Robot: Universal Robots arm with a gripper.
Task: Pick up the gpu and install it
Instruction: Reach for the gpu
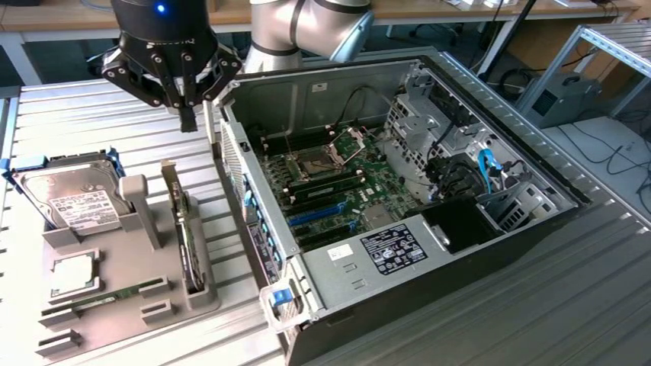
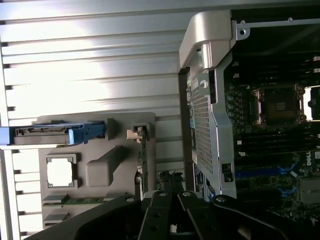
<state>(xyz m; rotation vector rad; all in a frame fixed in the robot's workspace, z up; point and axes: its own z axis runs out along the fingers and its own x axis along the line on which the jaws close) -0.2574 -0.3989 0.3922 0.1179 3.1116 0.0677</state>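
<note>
One slatted desk (image 1: 91, 114) is shown carrying one open computer case (image 1: 428, 305) and, on the exterior view's left, one grey holder (image 1: 127, 267). One hard drive (image 1: 72, 194) and one gpu (image 1: 183, 229) are stood in the holder, the gpu on edge between drive and case. The gpu is set below the gripper (image 1: 188, 122), its long axis parallel to the case wall. The gripper is closed, and nothing is held. One processor chip (image 1: 72, 276) and one memory stick (image 1: 102, 299) are also seated.
</note>
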